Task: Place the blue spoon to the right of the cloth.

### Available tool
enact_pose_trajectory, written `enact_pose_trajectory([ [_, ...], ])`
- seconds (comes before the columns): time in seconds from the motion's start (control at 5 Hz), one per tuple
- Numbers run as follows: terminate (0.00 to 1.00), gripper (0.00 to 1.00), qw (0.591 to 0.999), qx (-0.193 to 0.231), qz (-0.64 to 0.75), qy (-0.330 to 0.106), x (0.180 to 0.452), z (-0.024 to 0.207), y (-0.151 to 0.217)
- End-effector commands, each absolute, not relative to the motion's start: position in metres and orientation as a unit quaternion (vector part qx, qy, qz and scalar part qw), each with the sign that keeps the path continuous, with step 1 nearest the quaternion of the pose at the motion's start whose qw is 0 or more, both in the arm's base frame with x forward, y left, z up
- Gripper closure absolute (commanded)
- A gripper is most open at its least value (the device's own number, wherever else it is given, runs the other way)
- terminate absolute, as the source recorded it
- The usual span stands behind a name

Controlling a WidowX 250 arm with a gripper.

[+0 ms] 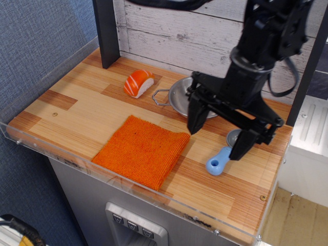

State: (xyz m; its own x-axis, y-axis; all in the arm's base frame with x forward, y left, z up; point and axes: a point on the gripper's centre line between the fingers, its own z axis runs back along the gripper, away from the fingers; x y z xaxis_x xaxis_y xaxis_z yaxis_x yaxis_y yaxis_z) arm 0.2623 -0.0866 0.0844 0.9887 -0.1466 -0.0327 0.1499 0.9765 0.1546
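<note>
The blue spoon lies on the wooden counter to the right of the orange cloth, its light-blue handle toward the front and its grey bowl partly hidden behind my gripper. My gripper is open and empty, its two black fingers spread wide. The left fingertip hangs by the cloth's far right corner. The right fingertip is just over the spoon's bowl. The gripper hovers low over the spoon without holding it.
A two-handled steel bowl stands behind the gripper, mostly hidden by it. An orange-and-white sushi piece lies at the back left. A dark post rises at the back. A clear rim edges the counter front.
</note>
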Motion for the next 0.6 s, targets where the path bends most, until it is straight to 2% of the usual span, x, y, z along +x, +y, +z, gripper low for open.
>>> enact_pose_trajectory([
  [0.0, 0.00, 0.00, 0.994, 0.081, -0.074, 0.000, 0.278, 0.065, -0.094],
  [0.4, 0.00, 0.00, 0.991, 0.104, -0.082, -0.031, 0.295, 0.057, -0.113],
])
